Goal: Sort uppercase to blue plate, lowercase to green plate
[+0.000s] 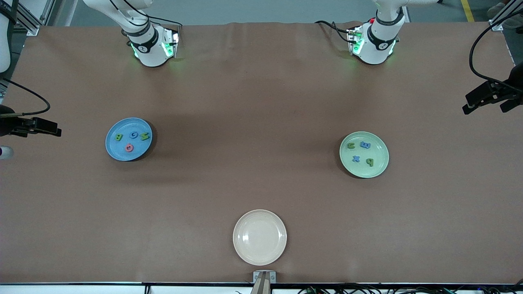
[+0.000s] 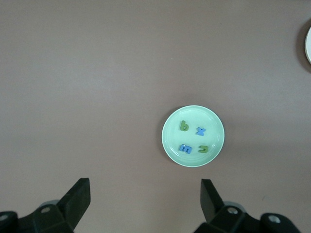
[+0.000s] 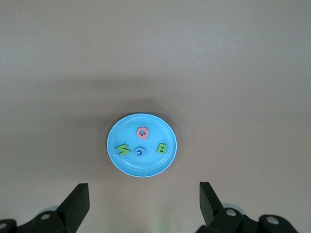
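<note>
Sitting nearest the camera, cream plate (image 1: 260, 237), well apart from both plates.

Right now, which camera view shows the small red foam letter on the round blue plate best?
The right wrist view: the small red foam letter lies near the picture's middle on the round blue plate and reads as a Q. The front view shows it only as a tiny reddish ring. The left wrist view does not show it.

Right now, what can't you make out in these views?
- Front view: both grippers are partly cut off by the picture's edges.
- Green q/p on the green plate: too small to tell which letter.
- Left wrist view: cream plate cut off by the edge.
</note>
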`<move>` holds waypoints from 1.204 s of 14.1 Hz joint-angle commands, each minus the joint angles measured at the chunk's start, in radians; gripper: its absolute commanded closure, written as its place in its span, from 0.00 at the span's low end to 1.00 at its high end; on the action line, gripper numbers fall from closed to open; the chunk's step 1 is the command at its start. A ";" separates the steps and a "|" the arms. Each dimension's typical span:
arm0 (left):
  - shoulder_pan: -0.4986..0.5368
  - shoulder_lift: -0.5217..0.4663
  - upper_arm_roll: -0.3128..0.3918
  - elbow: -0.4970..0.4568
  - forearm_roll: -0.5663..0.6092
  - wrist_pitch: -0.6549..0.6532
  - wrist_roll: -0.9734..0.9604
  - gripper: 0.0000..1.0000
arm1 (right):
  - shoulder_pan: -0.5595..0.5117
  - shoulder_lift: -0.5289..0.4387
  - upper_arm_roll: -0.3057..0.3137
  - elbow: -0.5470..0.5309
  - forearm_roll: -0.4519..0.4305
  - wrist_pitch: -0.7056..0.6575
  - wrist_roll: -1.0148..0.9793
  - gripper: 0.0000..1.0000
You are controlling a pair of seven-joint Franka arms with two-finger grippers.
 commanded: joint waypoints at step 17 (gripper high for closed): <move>0.004 0.008 0.000 0.025 0.003 -0.023 0.009 0.00 | -0.006 -0.247 0.017 -0.133 -0.001 -0.037 0.062 0.00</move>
